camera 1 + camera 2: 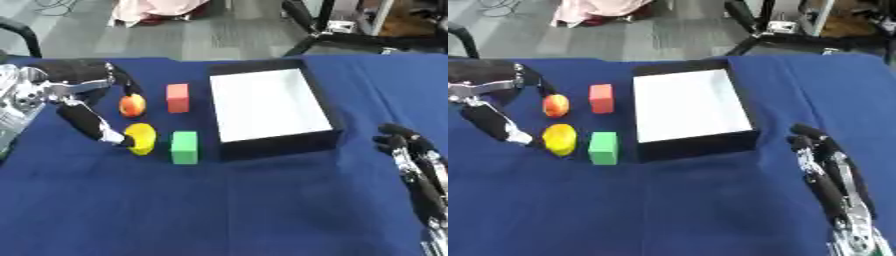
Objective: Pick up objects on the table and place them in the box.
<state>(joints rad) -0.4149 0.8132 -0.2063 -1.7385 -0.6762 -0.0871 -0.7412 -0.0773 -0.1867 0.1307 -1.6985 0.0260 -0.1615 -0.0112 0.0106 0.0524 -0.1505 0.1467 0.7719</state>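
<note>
Right hand (833, 180), fuller in right eye view.

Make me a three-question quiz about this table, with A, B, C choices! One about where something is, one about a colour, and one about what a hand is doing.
1. Where is the green block?
A. inside the box
B. on the cloth, left of the box
C. in the right hand

2. What colour is the block beside the orange-red ball?
A. red
B. blue
C. white

3. What is the left hand doing?
A. resting by the lower corner
B. reaching into the box
C. hovering above the yellow thing

Answers:
1 B: the block lies on the blue cloth, just left of the box.
2 A: the red block stands right of the ball.
3 C: a finger hovers above the yellow thing; the right hand idles open near the lower right corner.
</note>
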